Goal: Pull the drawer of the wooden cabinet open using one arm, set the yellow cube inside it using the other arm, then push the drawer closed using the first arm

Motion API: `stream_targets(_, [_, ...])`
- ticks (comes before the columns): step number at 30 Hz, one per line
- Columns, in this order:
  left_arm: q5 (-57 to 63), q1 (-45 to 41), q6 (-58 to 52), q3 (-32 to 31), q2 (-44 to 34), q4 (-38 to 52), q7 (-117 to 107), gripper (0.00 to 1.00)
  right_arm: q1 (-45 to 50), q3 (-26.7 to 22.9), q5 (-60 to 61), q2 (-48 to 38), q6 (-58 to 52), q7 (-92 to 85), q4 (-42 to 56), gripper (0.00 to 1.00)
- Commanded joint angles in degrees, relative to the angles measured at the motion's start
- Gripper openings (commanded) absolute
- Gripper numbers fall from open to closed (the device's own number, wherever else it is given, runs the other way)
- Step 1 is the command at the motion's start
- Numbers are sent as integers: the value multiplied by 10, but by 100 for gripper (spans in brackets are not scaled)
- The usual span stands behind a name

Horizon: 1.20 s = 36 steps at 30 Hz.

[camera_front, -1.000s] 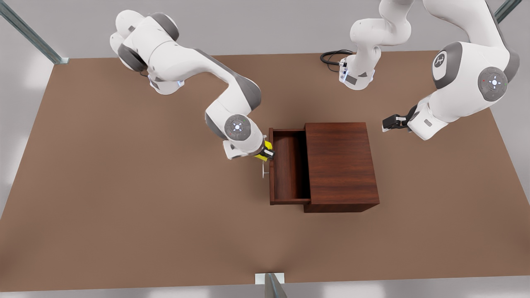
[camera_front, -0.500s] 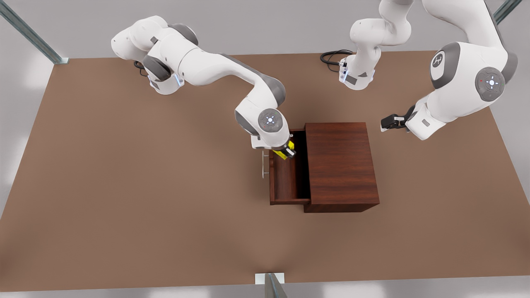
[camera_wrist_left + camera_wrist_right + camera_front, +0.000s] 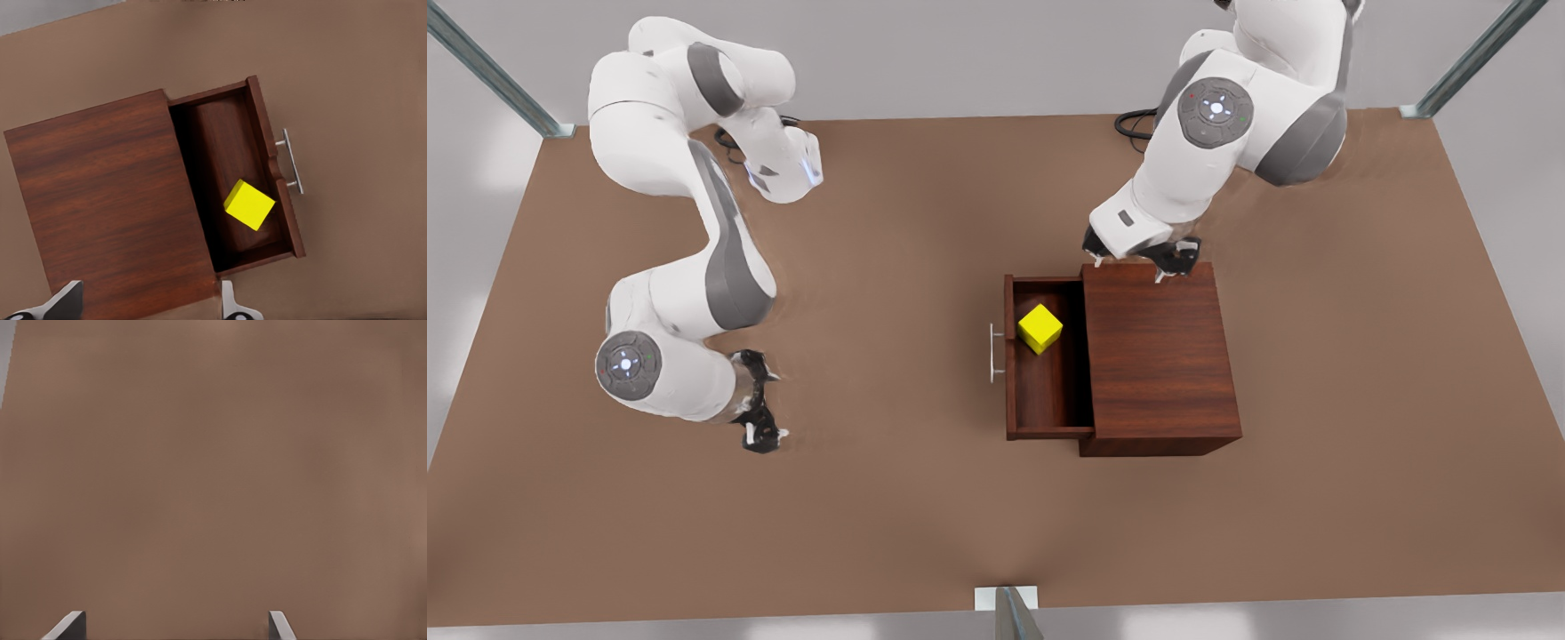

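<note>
The wooden cabinet (image 3: 1160, 356) stands mid-table with its drawer (image 3: 1049, 391) pulled open toward the front view's left, silver handle (image 3: 992, 353) outward. The yellow cube (image 3: 1040, 328) rests loose on the drawer floor, near the far end. My left gripper (image 3: 1138, 260) hovers open above the cabinet's far edge; its wrist view looks down on the cabinet (image 3: 107, 193), the drawer (image 3: 227, 147) and the cube (image 3: 249, 205), with the gripper (image 3: 148, 307) empty. My right gripper (image 3: 760, 400) hangs open and empty over bare table at the front view's left, well away from the drawer, also seen as right gripper (image 3: 173, 627).
The brown table (image 3: 889, 498) has wide free room on every side of the cabinet. A black cable (image 3: 1138, 120) loops by the arm base at the far edge. Metal frame posts (image 3: 489, 71) stand at the table's corners, and a bracket (image 3: 1009, 604) at the near edge.
My right gripper let go of the yellow cube into the drawer and drew back far toward the front view's left. My left arm swung in from the right to above the cabinet's far edge.
</note>
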Motion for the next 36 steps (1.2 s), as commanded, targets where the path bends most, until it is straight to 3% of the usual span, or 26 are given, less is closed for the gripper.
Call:
stream_targets(1, [28,-62,57,1,54,54,-480,100,-72,1,-36,-92,13,-682,-158,100])
stream_targets(3, [53,-117,134,5,126,101,-606,100,-127,0,-34,-178,86,-872,-263,100])
stream_targets(5, [85,-146,274,6,190,104,-703,100,-128,1,-21,-229,44,-892,-308,100])
stream_targets(8, [181,-189,365,11,299,151,-781,100,-77,1,-19,-202,24,-829,-279,100])
stream_targets(11, [183,-196,411,23,326,153,-804,100,-76,-41,-27,-181,4,-942,-226,100])
stream_targets(14, [182,-203,413,57,353,152,-807,100,-79,-45,-28,-174,4,-947,-225,100])
stream_targets(15, [182,-202,413,59,359,151,-807,100,-2,-133,-21,-172,3,-950,-223,100])
stream_targets(16, [182,-202,413,62,359,151,-808,100,1,-144,-7,-172,4,-952,-218,100])
stream_targets(19, [182,-202,409,69,370,147,-808,100,-18,-147,-6,-149,-62,-914,-110,100])
stream_targets(36, [164,-171,268,64,366,99,-654,100,0,-140,7,-128,-73,-887,-109,100])
